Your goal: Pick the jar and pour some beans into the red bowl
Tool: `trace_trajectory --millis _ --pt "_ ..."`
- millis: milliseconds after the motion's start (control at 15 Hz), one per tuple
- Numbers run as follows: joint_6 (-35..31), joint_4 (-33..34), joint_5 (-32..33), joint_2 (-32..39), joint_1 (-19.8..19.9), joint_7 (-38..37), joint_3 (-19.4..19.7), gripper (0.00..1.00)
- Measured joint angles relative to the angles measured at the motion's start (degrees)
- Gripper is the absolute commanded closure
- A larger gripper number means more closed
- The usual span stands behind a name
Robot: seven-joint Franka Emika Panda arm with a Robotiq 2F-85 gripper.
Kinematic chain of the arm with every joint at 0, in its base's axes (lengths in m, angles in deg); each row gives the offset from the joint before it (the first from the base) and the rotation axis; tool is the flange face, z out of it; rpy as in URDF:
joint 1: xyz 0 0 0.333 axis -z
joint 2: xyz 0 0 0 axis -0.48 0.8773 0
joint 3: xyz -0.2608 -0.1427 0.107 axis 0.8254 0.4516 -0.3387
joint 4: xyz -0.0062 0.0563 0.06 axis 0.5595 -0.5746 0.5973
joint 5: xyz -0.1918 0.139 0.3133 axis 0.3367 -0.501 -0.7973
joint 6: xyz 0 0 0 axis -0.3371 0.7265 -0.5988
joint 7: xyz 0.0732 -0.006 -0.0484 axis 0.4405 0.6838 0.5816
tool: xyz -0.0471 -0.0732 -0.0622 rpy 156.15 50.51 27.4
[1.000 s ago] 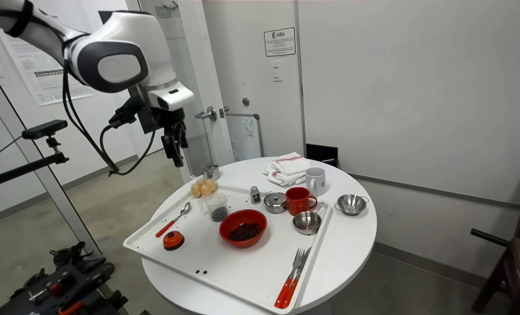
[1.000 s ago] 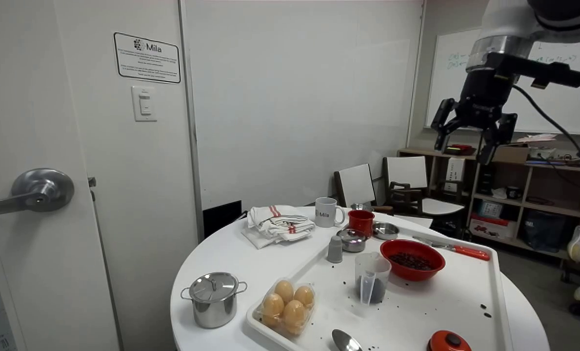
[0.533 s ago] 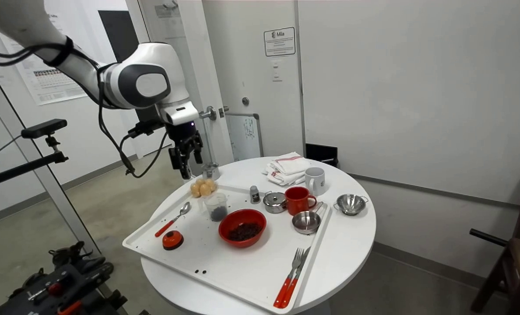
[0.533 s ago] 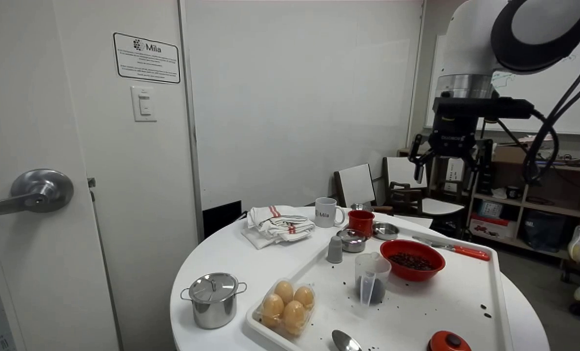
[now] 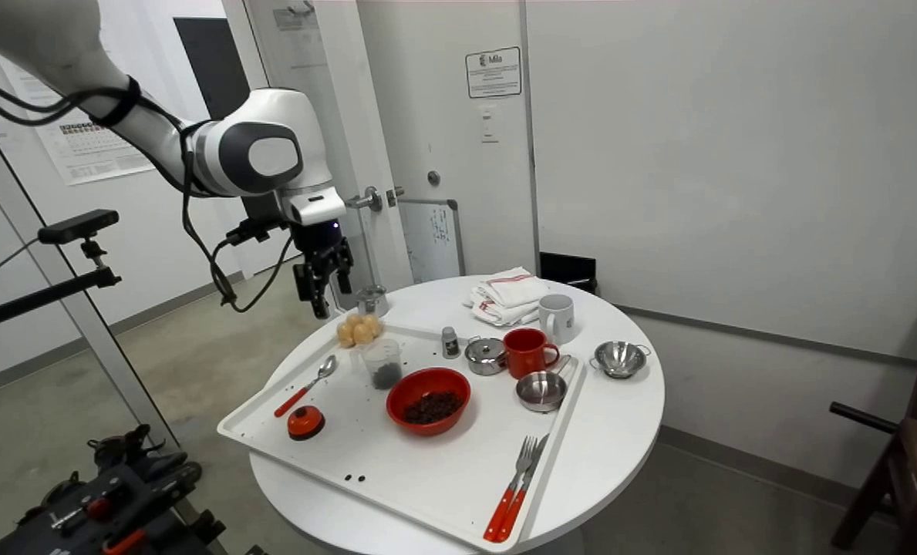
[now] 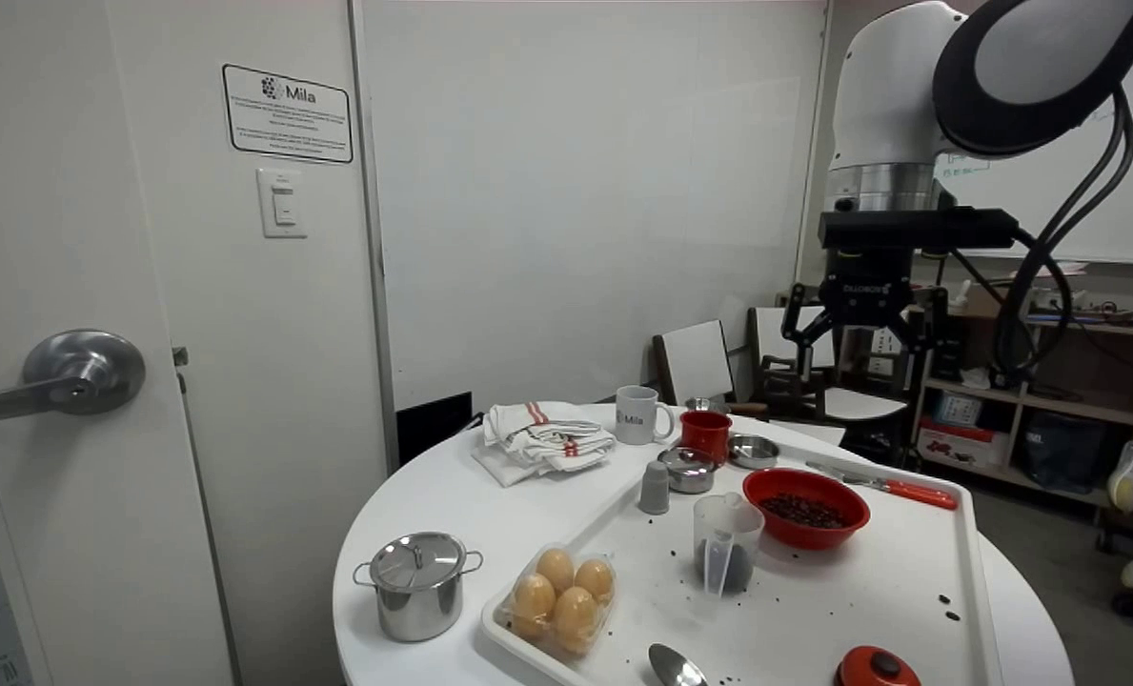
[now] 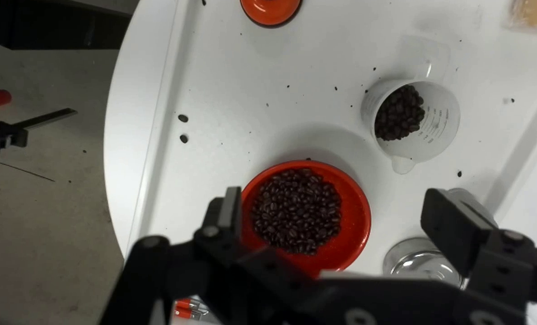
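1. The black two-fingered tool point(image 6: 859, 370) hung above the round white surface point(image 6: 490, 514). Its fingers stood wide apart with nothing between them.

2. The jar, identified as a clear plastic measuring jug point(image 6: 733, 534) with handle and spout, stood upright on the white rectangular tray point(image 7: 232, 81). In its lower part lay a low heap of dark brown beans point(image 7: 399, 113).

3. The round red bowl point(image 7: 356, 216) stood just beside the jug and already contained a broad bed of similar beans point(image 7: 297, 212). Two loose dark beans point(image 7: 183, 118) lay near the tray's edge. Whether further pouring was required could not be established; the step in hand was judged to be the approach to the jug.

4. In the wrist view the jug sat off the line between the fingertips, so a sideways correction before descent was advised. Handle and spout lay on roughly opposite sides; a grip across the plain side walls would have spared both.

5. Clearance was judged tight: the bowl's rim, a small grey upright container point(image 6: 655, 488) and a small stainless-steel lidded pot point(image 6: 688, 472) all stood near.

6. The walls appeared thin and likely to flex. Moderate pressure, a lift above the bowl's rim and a slow tilt were recommended.
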Motion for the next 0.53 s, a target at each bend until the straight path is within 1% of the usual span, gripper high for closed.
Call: trace_trajectory --millis 200,333,533 --pt "-0.84 -1.02 -1.94 0.09 -0.25 -0.41 1.54 0.0" --pt "-0.66 -1.16 -1.97 0.72 -0.48 -1.65 2.36 0.0" --pt "1.62 0.88 -1.13 3.4 -2.26 -4.51 2.5 0.0"
